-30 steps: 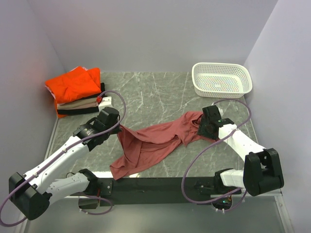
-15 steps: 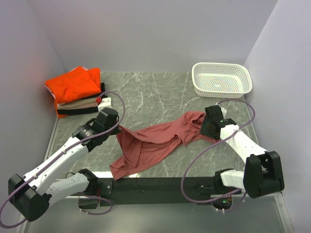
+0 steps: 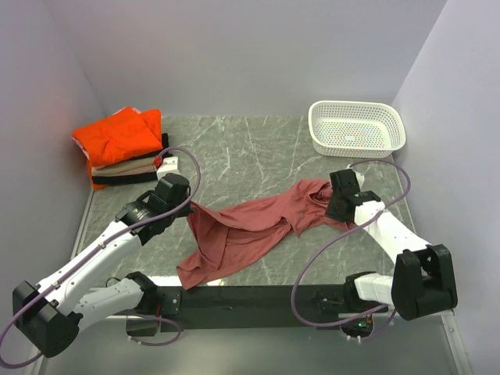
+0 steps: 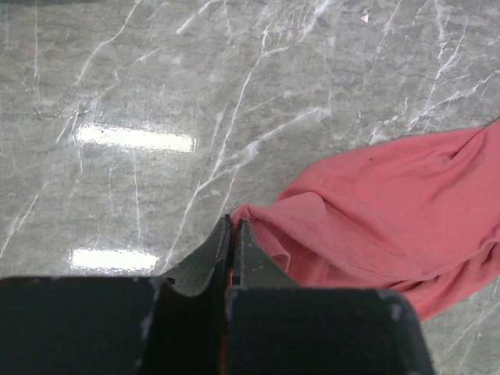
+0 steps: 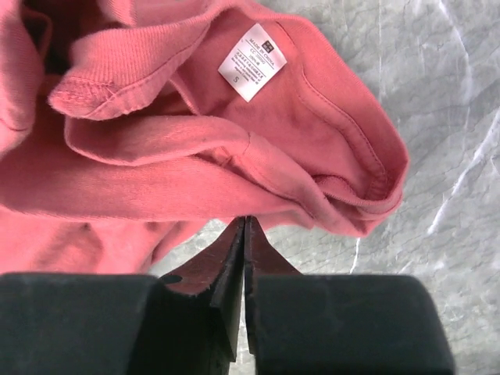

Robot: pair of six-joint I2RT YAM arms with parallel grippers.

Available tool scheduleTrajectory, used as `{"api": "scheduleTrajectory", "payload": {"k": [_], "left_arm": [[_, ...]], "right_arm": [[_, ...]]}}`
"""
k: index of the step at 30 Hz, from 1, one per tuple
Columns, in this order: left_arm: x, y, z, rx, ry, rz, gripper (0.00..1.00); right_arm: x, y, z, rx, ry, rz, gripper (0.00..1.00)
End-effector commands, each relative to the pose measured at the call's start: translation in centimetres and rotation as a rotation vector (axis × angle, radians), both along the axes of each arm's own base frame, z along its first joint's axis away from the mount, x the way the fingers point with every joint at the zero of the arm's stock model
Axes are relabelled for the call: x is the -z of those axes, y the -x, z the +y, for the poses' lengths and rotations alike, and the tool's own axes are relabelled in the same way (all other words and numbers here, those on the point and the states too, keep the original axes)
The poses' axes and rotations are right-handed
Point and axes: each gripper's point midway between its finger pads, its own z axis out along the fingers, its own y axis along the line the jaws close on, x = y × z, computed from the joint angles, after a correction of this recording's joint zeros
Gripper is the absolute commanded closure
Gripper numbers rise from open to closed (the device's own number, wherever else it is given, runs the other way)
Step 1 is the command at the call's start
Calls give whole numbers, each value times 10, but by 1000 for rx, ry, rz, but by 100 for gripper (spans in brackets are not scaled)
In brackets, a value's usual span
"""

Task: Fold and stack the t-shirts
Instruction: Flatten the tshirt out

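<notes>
still the spreading-out step: salmon shirt (image 3: 250, 226) lies bunched mid surface (image 3: 258, 148), left jaws pinching one edge, right jaws shut at the collar (image 5: 348, 160) (can't tell if they caught cloth), next probably pull apart to flatten it

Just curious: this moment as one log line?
Left end effector: shut on salmon shirt | right end effector: shut at its collar | folded stack: far left

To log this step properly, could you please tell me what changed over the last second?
The right gripper edged slightly rightward in the top view, at the collar of the salmon shirt; its jaws now stand shut. The left gripper kept its pinch on the shirt; the folded stack and basket stayed put.
</notes>
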Motion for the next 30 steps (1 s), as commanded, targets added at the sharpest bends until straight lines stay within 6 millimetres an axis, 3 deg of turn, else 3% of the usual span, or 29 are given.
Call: {"api": "scheduleTrajectory", "payload": {"k": [1, 7, 9, 10, 13, 15, 17, 24, 30], "left_arm": [[-4, 0, 2, 5, 6, -18, 100], [-5, -1, 0, 13, 12, -21, 100], [-6, -1, -1, 16, 19, -26, 100], [-6, -1, -2, 19, 22, -27, 100], [-6, -1, -3, 28, 24, -26, 100], [-5, -1, -2, 27, 19, -27, 100], [-6, 0, -2, 32, 21, -30, 100], [-8, -1, -3, 36, 25, -36, 100], [-8, -1, -3, 33, 23, -37, 100]], "right_arm": [[-19, -9, -2, 6, -2, -67, 100], [-25, -8, 0, 3, -16, -76, 98], [-30, -7, -3, 17, -2, -83, 90], [-31, -7, -8, 38, 18, -87, 79], [-30, -9, -15, 66, 40, -73, 60], [-28, -12, -19, 74, 54, -57, 50], [-26, -14, -24, 87, 66, -48, 46], [-11, -14, -23, 84, 35, -17, 44], [2, -15, -18, 72, 9, 0, 51]]}}
